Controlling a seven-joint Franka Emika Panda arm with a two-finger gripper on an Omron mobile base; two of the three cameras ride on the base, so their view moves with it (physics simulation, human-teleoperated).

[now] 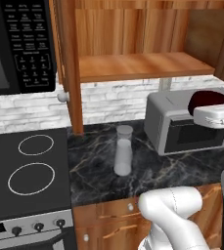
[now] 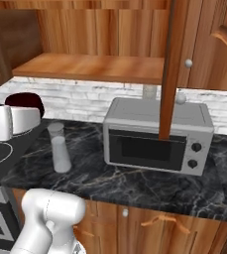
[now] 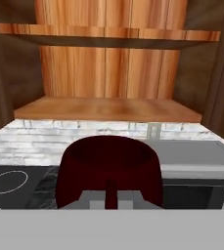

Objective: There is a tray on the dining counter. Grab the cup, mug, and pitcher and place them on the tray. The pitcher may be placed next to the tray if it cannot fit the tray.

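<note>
Maroon mug [image 3: 108,168]: one, clamped in hand [image 3: 111,194]; one glass pitcher [image 1: 123,150] on counter [image 1: 182,166].

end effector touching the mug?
Touching. Hand view: the mug sits right against the shut end effector, handle between the fingertips.

A: What colours do the mug [image 3: 108,168] and pitcher [image 1: 123,150] show?
B: Mug, dark maroon; pitcher, translucent grey-clear.

A: And the counter [image 1: 172,168]?
B: Black marble with pale veins, brown wood front.

A: The appliances?
B: Toaster oven [image 2: 157,135], silver-grey with dark door; stove [image 1: 20,171], black with white ring outlines; microwave [image 1: 18,44], black with white key labels.

A: The wall [image 1: 108,100]?
B: White brick, under warm striped wood shelves [image 1: 138,66].
</note>
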